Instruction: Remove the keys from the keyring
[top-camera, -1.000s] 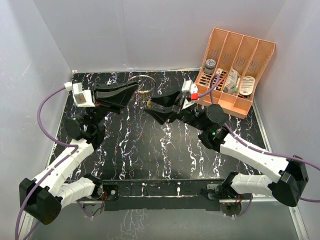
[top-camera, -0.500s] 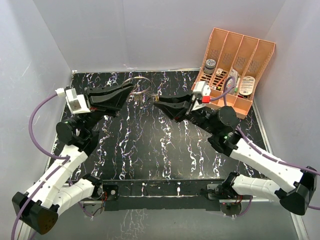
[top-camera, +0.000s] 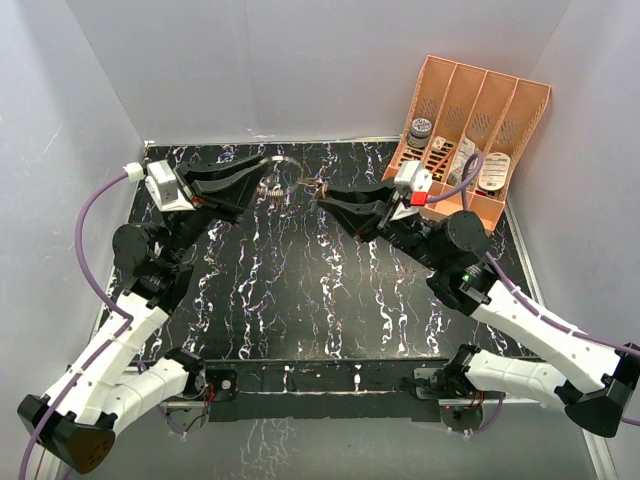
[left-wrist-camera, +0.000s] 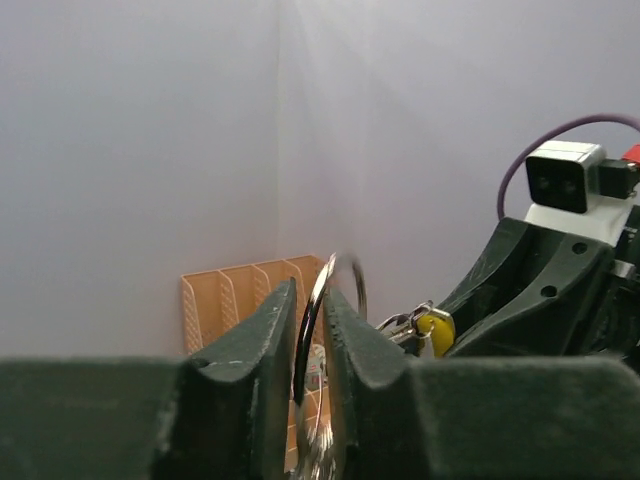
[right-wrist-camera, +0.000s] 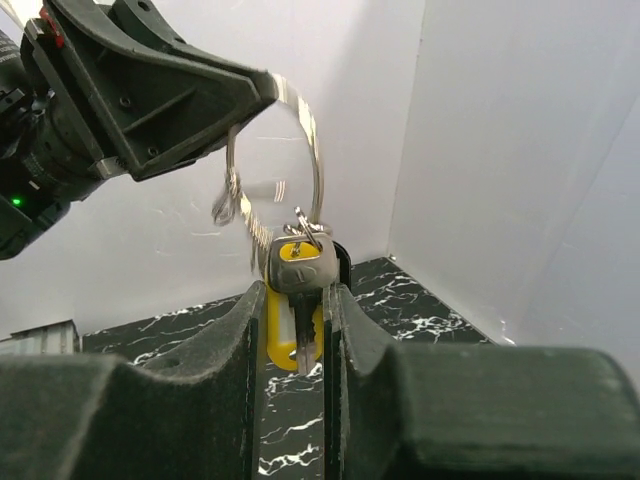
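The keyring (top-camera: 283, 168) is a thin silvery wire ring held above the black marble table between both arms. My left gripper (top-camera: 258, 177) is shut on its left rim; in the left wrist view the ring (left-wrist-camera: 318, 300) stands edge-on between the fingers of this gripper (left-wrist-camera: 308, 300). My right gripper (top-camera: 326, 196) is shut on the keys (top-camera: 318, 187) hanging from the ring's right side. The right wrist view shows a silvery key and a yellow one (right-wrist-camera: 298, 272) pinched in this gripper (right-wrist-camera: 295, 300), with the ring (right-wrist-camera: 300, 150) above. A small blurred silvery piece (right-wrist-camera: 226, 200) dangles from the ring.
An orange divided organizer (top-camera: 500, 100) leans at the back right, holding a grey-lidded jar (top-camera: 420, 128) and several small packets. White walls close in the left, back and right. The marble tabletop (top-camera: 300, 290) lies below both arms.
My right gripper has moved right and toward the back with the keys. My left wrist has shifted slightly. The ring stays held between both grippers.
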